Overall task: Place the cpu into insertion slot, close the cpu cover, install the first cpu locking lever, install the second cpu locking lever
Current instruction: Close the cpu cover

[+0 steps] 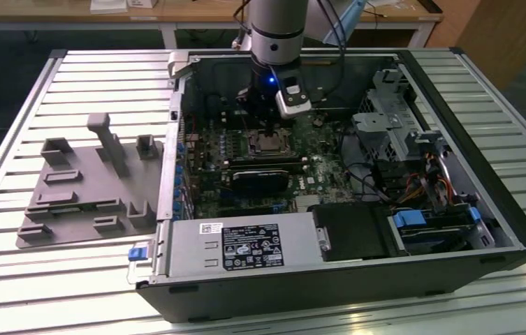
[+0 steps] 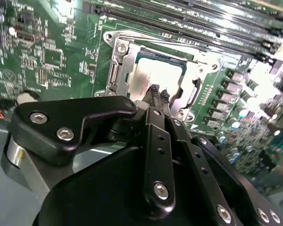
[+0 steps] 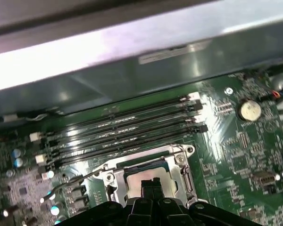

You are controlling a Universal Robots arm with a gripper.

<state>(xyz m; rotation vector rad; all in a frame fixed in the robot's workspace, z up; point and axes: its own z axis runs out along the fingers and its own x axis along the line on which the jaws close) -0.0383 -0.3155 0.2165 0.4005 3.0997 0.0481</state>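
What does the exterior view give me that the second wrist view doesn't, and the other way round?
Exterior view: the whole open computer case on the slatted table, the grey fixture block at the exterior view's left, and the arm standing over the board. Second wrist view: the cpu framed by the cpu cover, which lies flat around it, and the gripper, shut, with its tips at the cpu's edge. Both: the insertion slot on the green board.
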